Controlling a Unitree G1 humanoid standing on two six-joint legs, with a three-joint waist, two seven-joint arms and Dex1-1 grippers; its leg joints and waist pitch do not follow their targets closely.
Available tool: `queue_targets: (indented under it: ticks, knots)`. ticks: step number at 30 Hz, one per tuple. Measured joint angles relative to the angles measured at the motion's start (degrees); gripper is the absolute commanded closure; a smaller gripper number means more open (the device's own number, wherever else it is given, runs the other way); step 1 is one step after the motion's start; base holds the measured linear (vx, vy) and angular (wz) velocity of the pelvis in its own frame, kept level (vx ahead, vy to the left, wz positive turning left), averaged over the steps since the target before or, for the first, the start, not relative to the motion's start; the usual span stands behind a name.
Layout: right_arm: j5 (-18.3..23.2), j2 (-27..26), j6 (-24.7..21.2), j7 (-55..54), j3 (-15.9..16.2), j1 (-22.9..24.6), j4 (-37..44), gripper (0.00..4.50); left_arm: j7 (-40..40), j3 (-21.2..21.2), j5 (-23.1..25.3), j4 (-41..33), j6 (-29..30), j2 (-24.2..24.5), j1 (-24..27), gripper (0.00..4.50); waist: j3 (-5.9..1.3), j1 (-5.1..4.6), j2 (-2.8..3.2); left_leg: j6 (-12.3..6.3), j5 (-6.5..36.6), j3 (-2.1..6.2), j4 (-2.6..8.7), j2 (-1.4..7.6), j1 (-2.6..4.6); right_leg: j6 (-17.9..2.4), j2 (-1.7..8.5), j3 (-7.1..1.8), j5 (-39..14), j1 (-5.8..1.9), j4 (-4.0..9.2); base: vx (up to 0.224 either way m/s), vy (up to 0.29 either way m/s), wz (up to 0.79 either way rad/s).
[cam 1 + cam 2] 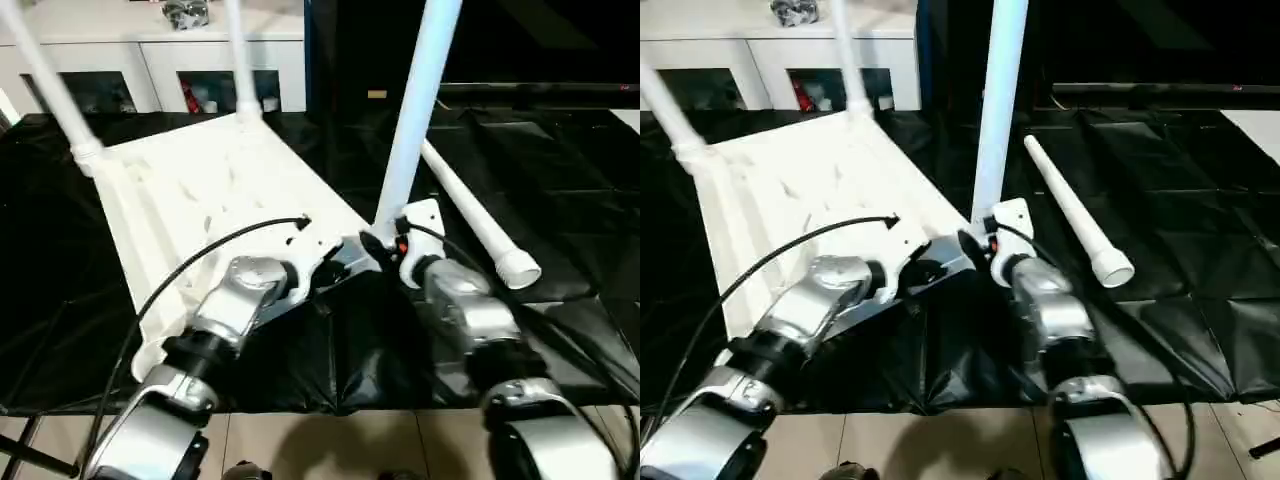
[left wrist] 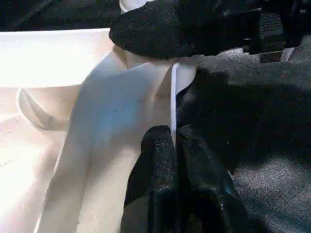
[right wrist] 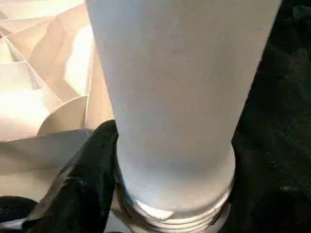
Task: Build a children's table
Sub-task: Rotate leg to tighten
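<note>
So the tabletop (image 1: pixel 210 200) lies upside down on our black-covered bench (image 1: pixel 560 180), two legs already up at the far corners. Our left pincer (image 2: pixel 174 145) pinches its near rim, our right pincer (image 1: pixel 385 245) grips the third leg (image 1: pixel 415 110) standing in its socket. Looks like seating it; next it probably needs twisting down, then the spare leg (image 1: pixel 480 225)

upright legs (image 1: pixel 415 110) round tabletop (image 1: pixel 200 190)
</note>
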State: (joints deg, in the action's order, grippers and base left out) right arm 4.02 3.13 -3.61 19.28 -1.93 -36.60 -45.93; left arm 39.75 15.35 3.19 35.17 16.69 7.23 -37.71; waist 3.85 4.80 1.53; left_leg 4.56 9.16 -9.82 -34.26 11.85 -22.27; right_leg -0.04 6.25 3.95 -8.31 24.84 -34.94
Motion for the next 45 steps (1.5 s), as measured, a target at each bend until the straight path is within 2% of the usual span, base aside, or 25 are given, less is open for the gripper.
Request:
queue_targets:
  ticks: [4, 7, 10, 14, 17, 27, 30, 32, 33, 37, 38, 45]
  knots:
    - [0.11, -0.18, 0.59, 1.92, -0.4, -0.09, -0.05, 0.71, 1.55, -0.2, 0.01, -0.01, -1.08, 0.89, 0.05, 4.5, 0.0, -0.09, 0.0, 0.0, 0.0, 0.0, 0.03, 0.01, 0.0, 0.0, -0.03, 0.01, 0.01, 0.05, -0.01, 0.0, 0.0, 0.0]
    - [-0.27, 1.19, 1.1, 5.25, 1.58, -0.08, -0.05, 0.5, 4.4, -0.2, -0.22, -0.51, -2.74, 2.4, 0.76, 4.5, 0.0, -0.13, 0.0, 0.0, 0.0, -0.01, 0.11, 0.01, 0.02, 0.0, -0.03, 0.01, 0.02, 0.06, -0.03, 0.0, 0.0, 0.0]
    - [-1.47, 3.58, 1.96, 9.84, 4.13, 0.05, 0.08, 0.5, 8.22, -0.19, -1.56, -2.12, -3.49, 3.74, 1.89, 4.5, 0.01, 0.22, 0.03, 0.0, 0.0, -0.03, 0.16, 0.03, 0.01, -0.02, -0.03, 0.01, 0.03, 0.07, -0.05, 0.0, 0.0, 0.0]
    - [-1.43, 6.35, 2.88, 17.25, 5.31, 0.82, 1.17, 0.5, 11.94, -0.42, -3.22, -3.88, -4.34, 5.71, 3.39, 4.5, 0.01, 0.39, 0.03, 0.0, 0.0, -0.03, 0.16, 0.04, -0.05, -0.05, -0.02, -0.03, 0.05, 0.07, -0.05, 0.0, 0.0, 0.0]
    - [-1.16, 10.08, 2.68, 25.13, 6.99, 2.27, 4.85, 0.5, 15.8, -0.38, -4.06, -4.57, -5.23, 7.0, 4.16, 4.5, 0.01, 0.73, 0.03, 0.0, 0.0, -0.04, 0.13, 0.07, -0.14, -0.24, -0.01, -0.09, 0.16, 0.05, -0.04, 0.0, 0.0, 0.0]
    - [3.07, 16.89, -1.14, 45.02, 11.37, 5.71, 13.98, 0.5, 27.87, 0.56, -7.18, -10.39, -5.57, 13.75, 7.52, 4.5, 0.02, 2.14, 0.01, 0.0, 0.0, -0.04, 0.07, 0.13, -0.28, -0.2, 0.01, -0.1, 0.13, 0.06, -0.05, 0.0, 0.0, 0.0]
    - [3.09, 17.86, -1.92, 47.32, 11.86, 6.37, 14.78, 0.83, 30.24, 0.87, -7.89, -11.43, -5.19, 14.72, 8.16, 4.5, 0.02, 2.42, -0.01, -0.01, 0.0, -0.05, 0.01, 0.12, -0.31, -0.19, 0.03, -0.14, 0.13, 0.05, -0.05, 0.0, 0.0, 0.0]
    - [3.1, 18.0, -2.48, 48.13, 12.55, 6.67, 15.77, 0.86, 31.08, 0.98, -7.99, -11.85, -4.64, 14.96, 8.27, 4.5, 0.02, 2.44, -0.02, -0.01, 0.0, -0.06, 0.0, 0.11, -0.31, -0.14, 0.03, -0.15, 0.1, 0.04, -0.06, 0.0, 0.0, 0.0]
    - [3.12, 18.02, -2.56, 48.59, 12.68, 6.74, 16.13, 1.11, 31.28, 0.98, -8.0, -12.0, -4.5, 15.09, 8.27, 4.5, 0.02, 2.44, -0.02, -0.01, 0.0, -0.06, 0.01, 0.11, -0.31, -0.02, 0.03, -0.15, 0.02, 0.04, -0.06, 0.0, 0.0, 0.0]
    - [3.13, 18.3, -3.34, 49.27, 12.98, 6.75, 16.81, 1.31, 31.48, 1.0, -8.01, -12.63, -4.17, 15.72, 8.34, 4.5, 0.01, 2.39, -0.05, -0.01, 0.0, -0.05, 0.01, 0.11, -0.29, 0.09, 0.03, -0.15, -0.04, 0.04, -0.08, 0.0, 0.0, 0.0]
    - [3.14, 18.31, -3.63, 49.44, 13.02, 6.79, 17.03, 1.5, 31.56, 1.01, -8.01, -12.84, -4.12, 15.86, 8.48, 4.5, 0.01, 2.39, -0.05, -0.01, 0.0, -0.05, 0.01, 0.11, -0.29, 0.09, 0.03, -0.15, -0.05, 0.04, -0.09, 0.0, 0.0, 0.0]
    - [3.14, 17.36, -4.13, 48.04, 12.67, 7.59, 18.0, 1.72, 30.54, 1.01, -7.93, -12.93, -4.07, 15.29, 8.59, 4.5, -0.02, 2.4, -0.09, -0.01, 0.0, -0.04, 0.01, 0.11, -0.31, 0.1, 0.03, -0.15, -0.05, 0.03, -0.08, 0.0, 0.0, 0.0]
